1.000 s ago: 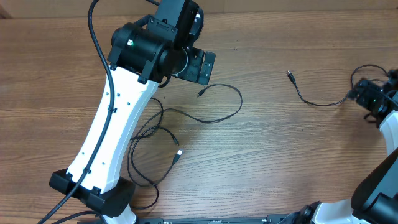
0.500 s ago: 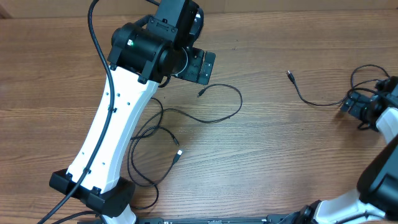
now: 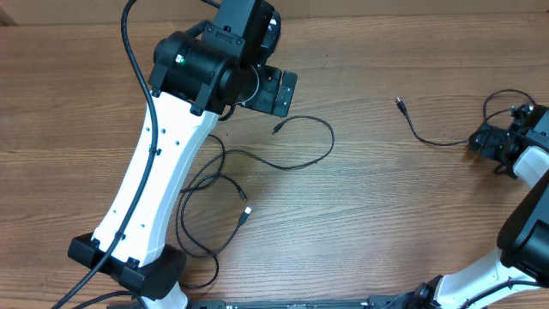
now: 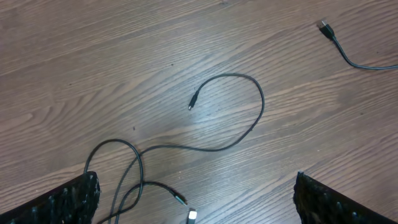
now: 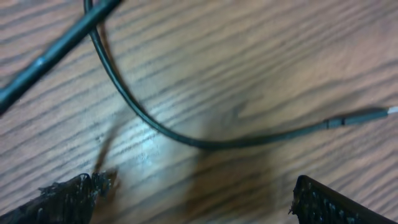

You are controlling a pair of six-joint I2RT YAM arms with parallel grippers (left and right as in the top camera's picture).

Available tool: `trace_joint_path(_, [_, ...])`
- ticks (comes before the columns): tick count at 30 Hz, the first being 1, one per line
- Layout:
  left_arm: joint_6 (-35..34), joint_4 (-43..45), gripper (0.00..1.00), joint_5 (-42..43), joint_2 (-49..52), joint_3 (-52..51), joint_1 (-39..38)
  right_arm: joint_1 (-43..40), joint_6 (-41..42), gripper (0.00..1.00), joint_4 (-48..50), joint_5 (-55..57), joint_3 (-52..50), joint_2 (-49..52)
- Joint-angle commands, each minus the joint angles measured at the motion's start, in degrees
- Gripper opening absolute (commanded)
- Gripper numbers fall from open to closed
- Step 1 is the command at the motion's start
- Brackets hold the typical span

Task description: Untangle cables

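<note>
the cables lie on a wooden table [image 3: 369, 223] in two groups, well apart.

at the left, a looped cable [image 3: 330, 142] curls round in an open arc. its small plug [image 3: 276, 129] points toward the left arm [image 3: 159, 180], and its other run heads back under that arm. there it meets a tangle [image 3: 199, 184] of crossing strands beside the arm's white link. one strand comes out of the tangle and ends in a silver-tipped plug [image 3: 247, 211] lying free on the wood. more loops sag toward the arm's base.

the left gripper [image 4: 199, 205] hangs above this group with its fingers spread wide and nothing between them. its wrist view looks down on the arc and on the tangle's upper strands.

at the right, a single cable [image 3: 425, 139] lies apart from the rest. its plug [image 3: 400, 104] is free, and the cord bends down and across to the right gripper [image 3: 482, 142], then loops up behind it near the table's edge.

the right gripper is low over the wood with its fingers wide apart and gripping nothing. in its wrist view the cord [image 5: 205, 142] lies flat on the table between the fingertips, and a second black strand [image 5: 56, 50] crosses over it at the upper left. whether either finger touches the cord cannot be told.
</note>
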Motion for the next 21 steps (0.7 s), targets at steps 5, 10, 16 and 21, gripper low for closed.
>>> trace_joint_path(5, [-0.8,0.2,1.0,0.6,0.5,0.4,0.0,0.0,-2.6,1.0,2.9,0.3,0.2,7.5])
trace_joint_path(10, [-0.8,0.2,0.99,0.6,0.5,0.4,0.0,0.0,-2.5,1.0,5.2,0.3,0.2,13.0])
trace_joint_path(16, [-0.8,0.2,0.99,0.6,0.5,0.4,0.0,0.0,-2.3,1.0,10.2,-1.4,0.3,16.6])
trace_joint_path(21, [-0.8,0.2,0.99,0.6,0.5,0.4,0.0,0.0,-2.3,1.0,11.2,-1.2,0.5,16.9])
